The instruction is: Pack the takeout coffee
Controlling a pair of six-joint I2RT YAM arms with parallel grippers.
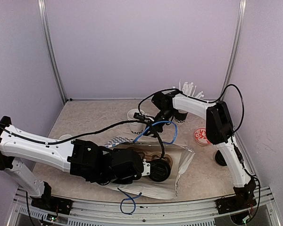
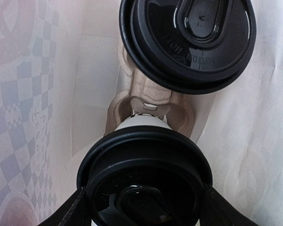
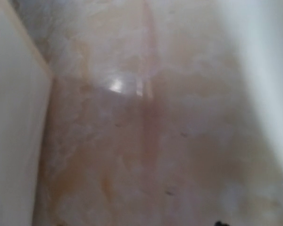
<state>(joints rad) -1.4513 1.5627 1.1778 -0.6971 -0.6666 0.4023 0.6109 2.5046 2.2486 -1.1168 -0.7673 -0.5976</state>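
A white paper bag (image 1: 181, 162) lies on the table with a brown cardboard carrier (image 2: 146, 101) inside it. My left gripper (image 1: 156, 170) reaches into the bag and is shut on a white coffee cup with a black lid (image 2: 146, 188); its fingers (image 2: 68, 212) press both sides of the lid. A second lidded cup (image 2: 188, 42) sits in the carrier just beyond. An open white "MOOD" cup (image 1: 137, 117) stands behind the bag. My right gripper (image 1: 150, 126) is at the bag's far edge; its wrist view shows mostly the marbled table top, fingers hidden.
A black-banded cup with white straws (image 1: 181, 114) stands at the back right. A red round disc (image 1: 203, 136) and a black lid (image 1: 220, 158) lie by the right arm. A blue cable (image 1: 166, 129) loops over the bag. Walls enclose three sides.
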